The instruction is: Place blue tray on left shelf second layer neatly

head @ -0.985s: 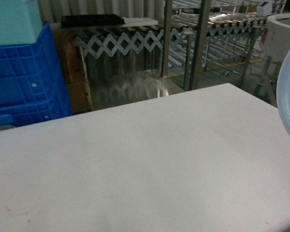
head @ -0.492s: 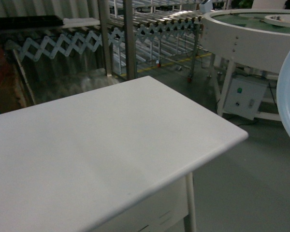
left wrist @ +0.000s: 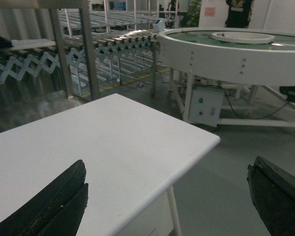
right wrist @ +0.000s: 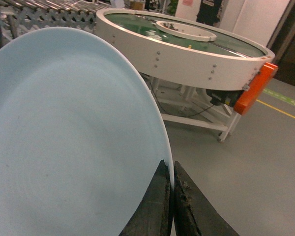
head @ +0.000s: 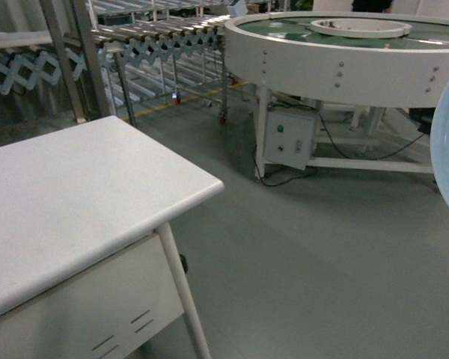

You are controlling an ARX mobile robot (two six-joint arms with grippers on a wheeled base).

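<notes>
Carry step, mid-transit, shelf placement not yet begun. Round conveyor turntable (head: 344, 52) ahead, roller conveyor (head: 157, 34) at the back, white table (head: 67, 202) to the left. Steel posts (head: 82, 60) behind the table, possibly the left shelf, hard to confirm. Blue tray (right wrist: 69, 132) held on edge at far right, right gripper (right wrist: 171, 196) jaws clamped on its rim. Left gripper (left wrist: 167, 196) jaws wide apart, holding nothing. Next: find the shelf, face its second tier, level the tray.
</notes>
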